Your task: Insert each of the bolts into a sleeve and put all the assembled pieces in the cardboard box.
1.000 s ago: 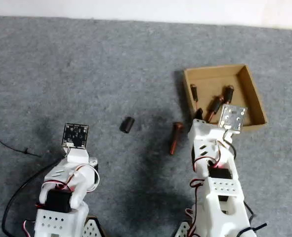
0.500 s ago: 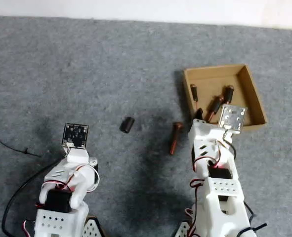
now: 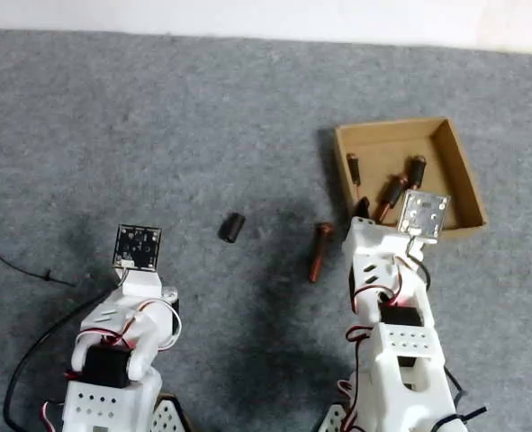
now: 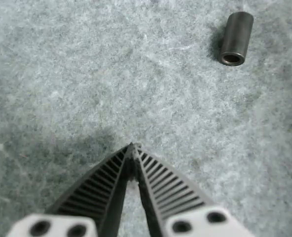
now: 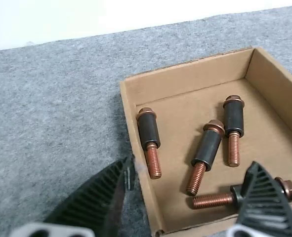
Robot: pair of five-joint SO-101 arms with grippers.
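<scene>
**Task state: late stage.** Four assembled pieces point(image 5: 207, 148) lie inside the cardboard box point(image 5: 185, 81). One bare bolt point(image 3: 318, 252) and one empty sleeve point(image 3: 232, 227) lie on the grey surface point(image 3: 157, 126), apart from each other and not yet joined. Judged from this, one insertion and one deposit are left.

**Left pincer** point(image 4: 132, 147): tips together, holding nothing, low over the surface. In the high view the sleeve lies at about 2 o'clock of it, well apart, and the bolt lies between 3 and 4 o'clock of the sleeve.

**Right pincer** point(image 5: 191, 164): jaws apart and empty, hanging over the near wall of the box, apparently with one tip outside and one over the interior. In the high view the loose bolt lies near it at about 8 o'clock, and the box extends toward 12 to 1 o'clock.
</scene>
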